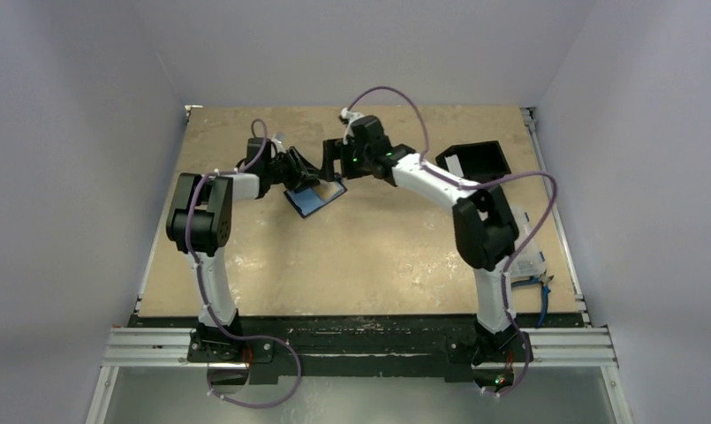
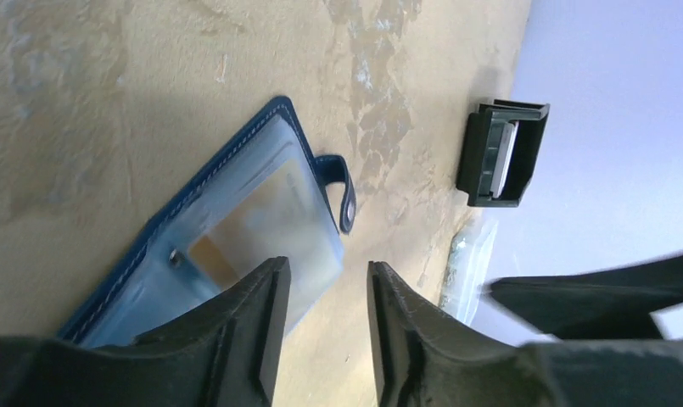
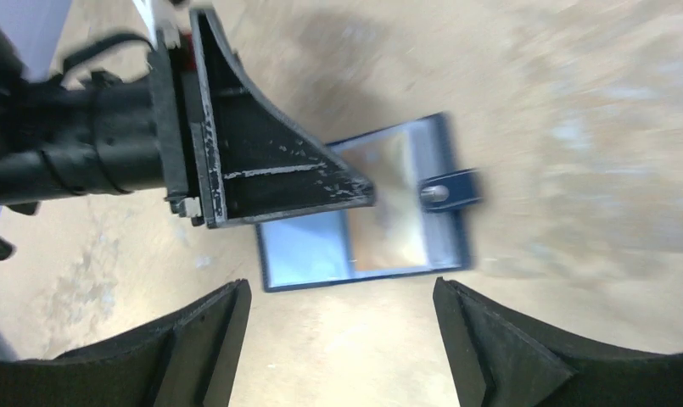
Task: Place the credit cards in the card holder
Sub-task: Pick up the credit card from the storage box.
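The navy-blue card holder (image 1: 316,199) lies open on the table, its clear sleeves facing up. A tan credit card (image 2: 265,208) shows through one sleeve (image 3: 393,199). The snap strap (image 2: 344,193) sticks out from the holder's edge. My left gripper (image 2: 327,275) hovers low over the holder's corner, open by a narrow gap with the holder's edge showing between its fingers. In the right wrist view my right gripper (image 3: 342,292) stands wide open and empty just short of the holder (image 3: 304,254). From above, the two grippers (image 1: 303,175) (image 1: 334,162) meet over the holder. Any other credit cards are out of view.
A black open-sided box (image 1: 475,159) with something white inside (image 2: 499,153) stands at the back right. A clear plastic box (image 1: 528,256) and a blue-handled tool (image 1: 539,283) lie by the right edge. The left gripper's finger (image 3: 261,161) crosses the right wrist view.
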You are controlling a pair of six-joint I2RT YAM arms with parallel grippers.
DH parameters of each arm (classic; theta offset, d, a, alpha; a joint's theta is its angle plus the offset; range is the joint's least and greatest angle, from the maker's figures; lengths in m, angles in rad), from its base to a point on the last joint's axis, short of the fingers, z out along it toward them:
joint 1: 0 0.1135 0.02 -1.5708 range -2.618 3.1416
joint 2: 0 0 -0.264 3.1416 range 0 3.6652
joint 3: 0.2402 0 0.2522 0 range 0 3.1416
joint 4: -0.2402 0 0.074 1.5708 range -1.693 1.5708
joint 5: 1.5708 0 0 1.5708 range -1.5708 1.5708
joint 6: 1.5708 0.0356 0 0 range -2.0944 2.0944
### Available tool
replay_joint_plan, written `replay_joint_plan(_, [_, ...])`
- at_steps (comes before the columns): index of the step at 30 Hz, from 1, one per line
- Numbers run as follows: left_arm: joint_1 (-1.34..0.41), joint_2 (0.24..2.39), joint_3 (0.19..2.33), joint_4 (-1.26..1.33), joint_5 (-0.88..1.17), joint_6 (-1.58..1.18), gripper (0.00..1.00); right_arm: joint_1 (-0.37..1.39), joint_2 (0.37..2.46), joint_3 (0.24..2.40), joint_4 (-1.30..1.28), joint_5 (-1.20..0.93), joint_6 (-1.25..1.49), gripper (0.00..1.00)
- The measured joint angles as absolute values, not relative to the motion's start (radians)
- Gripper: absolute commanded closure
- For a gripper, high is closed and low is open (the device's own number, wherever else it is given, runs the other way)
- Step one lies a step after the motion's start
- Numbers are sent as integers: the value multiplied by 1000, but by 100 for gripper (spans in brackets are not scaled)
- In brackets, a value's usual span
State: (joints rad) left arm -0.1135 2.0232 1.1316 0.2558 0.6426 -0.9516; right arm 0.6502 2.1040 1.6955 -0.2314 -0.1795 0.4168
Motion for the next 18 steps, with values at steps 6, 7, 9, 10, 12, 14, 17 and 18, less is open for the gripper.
replay_joint_plan(6, [-154,2085,1327,46,602,-853,30,484,1855,1557,-291,-24,292,12])
replay_joint_plan(7, [-161,2069,1351,2,574,-819,28,445,1817,1529,-298,2,272,12])
replay_joint_plan(9, [-174,2008,1359,-63,525,-765,26,371,1757,1485,-327,43,245,10])
replay_joint_plan(10, [-179,1966,1359,-100,505,-737,25,340,1739,1475,-341,57,238,9])
replay_joint_plan(12, [-187,1872,1359,-154,476,-679,23,279,1721,1467,-366,70,223,8])
replay_joint_plan(14, [-192,1783,1357,-174,463,-627,22,230,1723,1467,-390,68,215,6])
replay_joint_plan(17, [-202,1675,1320,-174,447,-567,22,165,1747,1467,-421,51,206,6])
replay_joint_plan(18, [-210,1656,1308,-174,442,-554,22,148,1758,1467,-427,44,204,6])
